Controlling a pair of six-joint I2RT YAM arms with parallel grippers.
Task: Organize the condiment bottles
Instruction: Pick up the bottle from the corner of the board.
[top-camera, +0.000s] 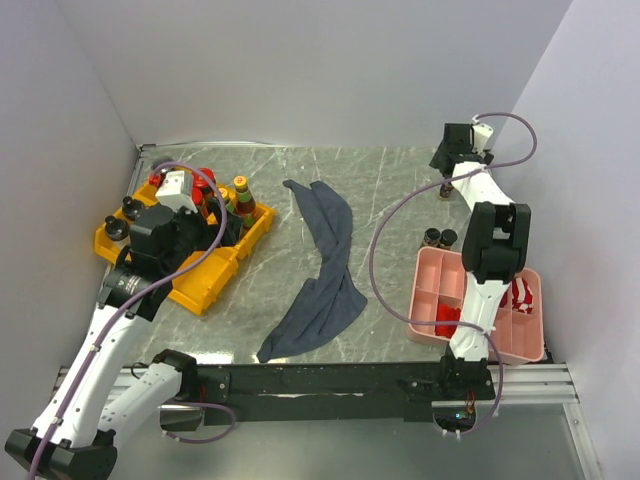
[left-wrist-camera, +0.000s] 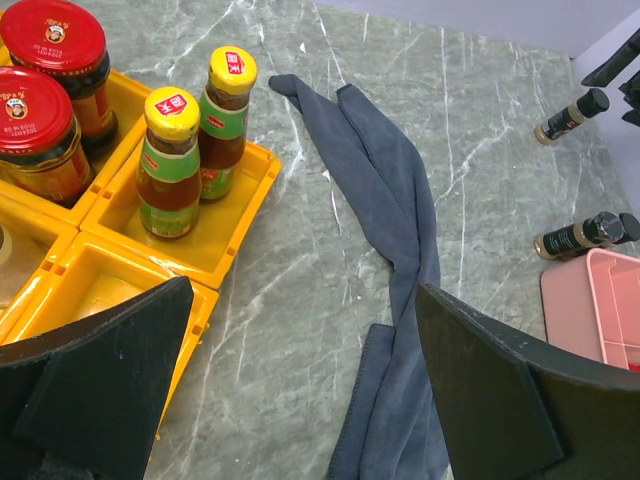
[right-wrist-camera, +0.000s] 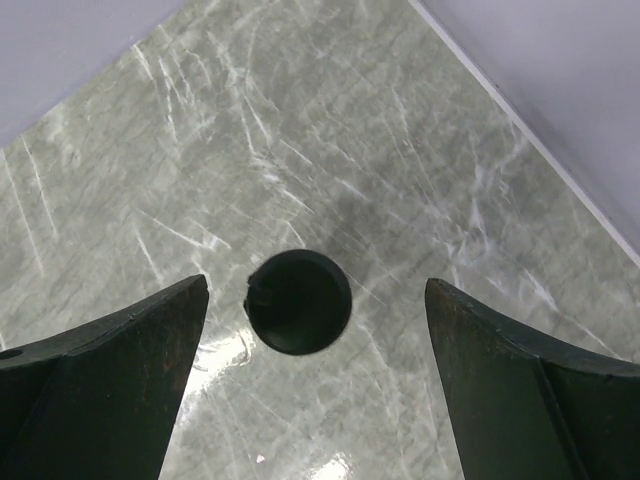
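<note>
My right jaws stand spread wide near the far right corner of the desk (top-camera: 350, 170), directly over a tiny black-capped bottle (right-wrist-camera: 299, 301). From the wrist I look straight down on its round cap. It lies between my two fingers (right-wrist-camera: 110, 385) with bare marble showing on either side, so I touch nothing. I cannot tell from this angle whether my tips are level with the cap or above it. The bottle stands upright on the desk.

Nearer to my base, two more black-capped bottles (top-camera: 432, 237) stand side by side just beside the far edge of the pink tray (top-camera: 440, 275), which holds red packets (top-camera: 520, 296).

My left jaws are spread as well and hold nothing, hanging over the yellow tray (left-wrist-camera: 235, 235) on the left side of the desk. In that tray two red-lidded jars (left-wrist-camera: 38, 110) sit in one compartment. Next to them, two slim yellow-capped sauce bottles (left-wrist-camera: 170, 165) stand upright together in a single compartment.

A grey-blue cloth (top-camera: 322, 270) lies rumpled in a long strip across the middle of the desk, between the two trays and touching neither.
</note>
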